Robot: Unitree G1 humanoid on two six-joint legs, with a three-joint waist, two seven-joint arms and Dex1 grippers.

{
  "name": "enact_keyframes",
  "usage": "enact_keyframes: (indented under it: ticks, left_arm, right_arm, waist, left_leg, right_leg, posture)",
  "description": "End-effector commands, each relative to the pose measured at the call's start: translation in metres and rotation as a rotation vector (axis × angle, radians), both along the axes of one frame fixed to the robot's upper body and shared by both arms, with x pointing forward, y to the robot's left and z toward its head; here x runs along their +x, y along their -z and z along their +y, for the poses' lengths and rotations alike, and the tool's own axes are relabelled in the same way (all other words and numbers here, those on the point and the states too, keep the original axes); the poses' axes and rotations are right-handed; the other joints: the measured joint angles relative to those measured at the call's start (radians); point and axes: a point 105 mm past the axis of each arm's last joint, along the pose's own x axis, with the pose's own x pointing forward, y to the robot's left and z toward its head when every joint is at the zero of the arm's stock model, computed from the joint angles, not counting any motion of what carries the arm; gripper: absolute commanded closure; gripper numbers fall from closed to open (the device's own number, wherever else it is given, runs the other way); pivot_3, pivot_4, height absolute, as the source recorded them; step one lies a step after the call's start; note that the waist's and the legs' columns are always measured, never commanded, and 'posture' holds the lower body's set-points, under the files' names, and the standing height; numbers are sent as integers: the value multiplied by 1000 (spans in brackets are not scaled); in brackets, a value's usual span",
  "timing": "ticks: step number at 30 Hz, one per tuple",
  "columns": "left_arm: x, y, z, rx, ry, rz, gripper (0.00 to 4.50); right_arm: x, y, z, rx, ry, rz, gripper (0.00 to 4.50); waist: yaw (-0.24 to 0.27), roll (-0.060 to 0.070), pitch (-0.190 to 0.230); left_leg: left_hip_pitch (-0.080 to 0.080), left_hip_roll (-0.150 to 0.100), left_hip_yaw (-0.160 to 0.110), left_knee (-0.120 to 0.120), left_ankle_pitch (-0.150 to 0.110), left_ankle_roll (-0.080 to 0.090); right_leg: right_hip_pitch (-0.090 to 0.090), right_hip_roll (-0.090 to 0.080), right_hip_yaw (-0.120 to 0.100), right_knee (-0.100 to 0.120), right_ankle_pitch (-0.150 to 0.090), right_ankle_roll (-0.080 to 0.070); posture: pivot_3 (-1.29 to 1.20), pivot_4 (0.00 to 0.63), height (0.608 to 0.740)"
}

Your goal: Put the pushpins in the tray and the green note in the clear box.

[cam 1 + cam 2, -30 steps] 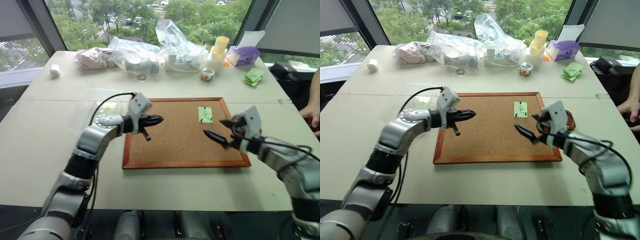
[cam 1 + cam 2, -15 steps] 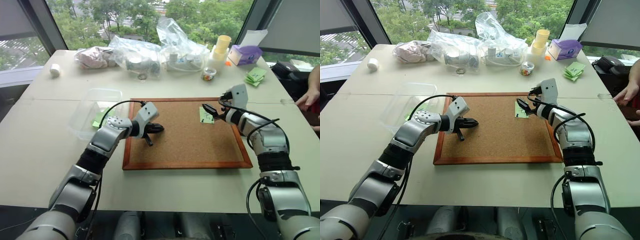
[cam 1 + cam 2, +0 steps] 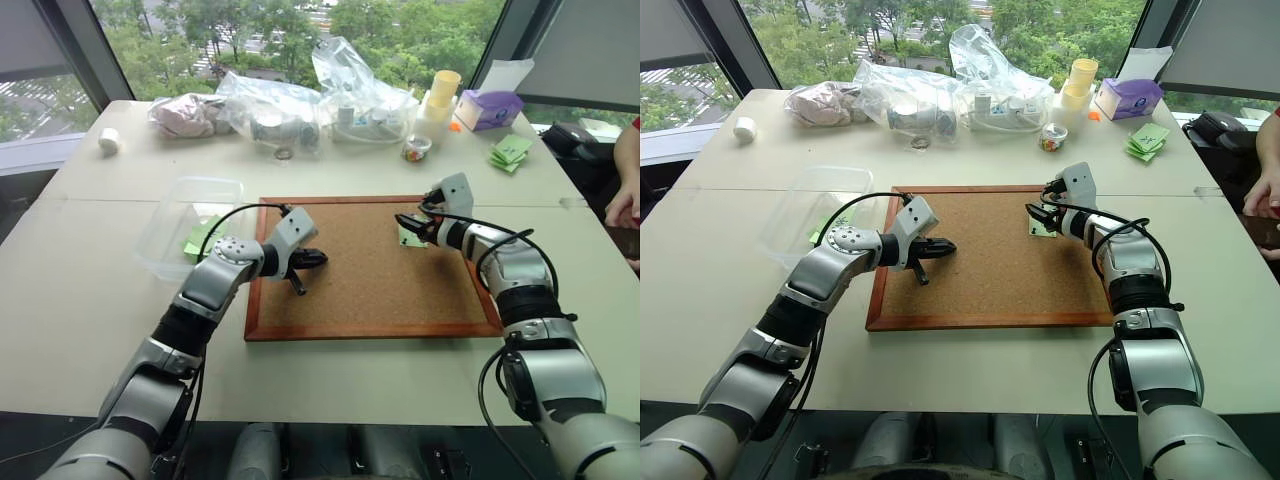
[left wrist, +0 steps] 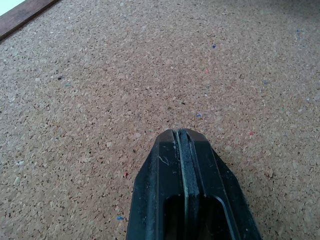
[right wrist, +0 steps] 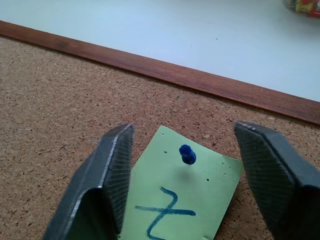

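Right wrist view: corkboard [image 3: 370, 265] lies mid-tabletop. Clear box [image 3: 190, 215] sits off its left edge; it holds something green, identity unclear. Left gripper [image 4: 182, 145] is closed and empty over bare cork. Right gripper [image 5: 182, 160] stands open astride the pushpin [image 5: 187, 154]. Green note [image 5: 180, 200] is pinned near the board's far right corner. Judged: extraction not yet done; note transfer outstanding.

The corkboard [image 3: 355, 270] is rough, speckled cork in a smooth reddish wood frame, the green note [image 5: 186, 200] matt paper under a glossy blue plastic pushpin [image 5: 187, 154], the fingers [image 5: 111, 175] matt black with ribbed pads, the bench [image 3: 90, 280] smooth and pale.
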Motion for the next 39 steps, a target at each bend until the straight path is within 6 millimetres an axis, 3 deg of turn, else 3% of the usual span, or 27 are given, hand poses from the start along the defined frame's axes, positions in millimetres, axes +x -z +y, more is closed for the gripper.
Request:
enact_keyframes:
  ticks: [1, 3, 4, 9, 16, 21, 23, 26, 30, 39]
  left_arm:
    - [-6, 12, 1, 16, -3, 45, 4500]
    - [-6, 12, 3, 14, -12, 46, 4500]
    - [-6, 12, 4, 13, -17, 46, 4500]
    - [-5, 12, 5, 13, -25, 47, 4500]
    - [-7, 25, 10, 74, -34, 77, 4500]
    - [-8, 26, 9, 75, -31, 81, 4500]
    - [-8, 25, 8, 71, -25, 79, 4500]
    - [-8, 19, 6, 41, -26, 68, 4500]
    - [-8, 17, 4, 23, -30, 56, 4500]
    - [-10, 19, 1, 31, -14, 55, 4500]
  right_arm:
    - [6, -15, 2, 2, -6, -46, 3292]
    - [7, -13, 2, 0, -4, -37, 4323]
    - [7, -12, 2, 0, -4, -36, 4424]
    - [7, -15, 0, 24, 10, -53, 4424]
    - [7, -41, -2, 89, 27, -205, 4424]
    - [7, -48, -9, 95, 58, -245, 4424]
    - [4, -48, -17, 75, 77, -253, 4424]
    - [-7, -55, -57, 45, 208, -278, 4424]
    - [-27, -43, -88, 7, 309, -240, 4424]
    - [-64, -12, -100, 14, 415, -156, 4424]
  waist:
    - [0, 0, 0]
    - [-1, 0, 0]
    - [-1, 1, 0]
    - [-1, 1, 0]
    - [-1, 1, -1]
    - [-2, 1, -1]
    - [-2, 1, -1]
    - [1, 1, -1]
    - [5, 2, -1]
    - [2, 5, -3]
  left_leg:
    - [0, 0, 0, 0, 0, 0]
    - [0, 0, 0, 0, 0, 0]
    - [0, 0, 0, 0, 0, 0]
    - [0, 0, 0, 0, 0, 0]
    - [0, 0, 0, 0, 0, 0]
    - [1, 1, 0, 0, 0, 0]
    - [1, 1, 1, 0, 0, 0]
    - [1, 1, 0, 0, 0, 0]
    - [0, 0, 0, 0, 0, 0]
    - [3, 1, 1, 0, 0, -1]
  right_leg:
    - [0, 0, 0, 0, 0, 0]
    - [0, 0, 0, 0, 0, 0]
    - [0, 0, 0, 0, 0, 0]
    - [0, 0, 0, 0, 0, 0]
    - [0, 0, 0, 0, 0, 0]
    - [0, 0, 0, 1, 0, 0]
    - [1, 0, 0, 1, 0, 0]
    - [1, 0, 0, 1, 0, 0]
    - [1, -1, 0, 0, 0, 0]
    - [2, 1, 2, 1, 0, 0]
  posture:
    - [0, 150, 738]
    - [0, 150, 738]
    - [0, 150, 738]
    - [0, 150, 738]
    - [0, 150, 738]
    - [0, 150, 738]
    - [0, 150, 738]
    - [0, 150, 738]
    - [0, 150, 738]
    - [0, 150, 738]
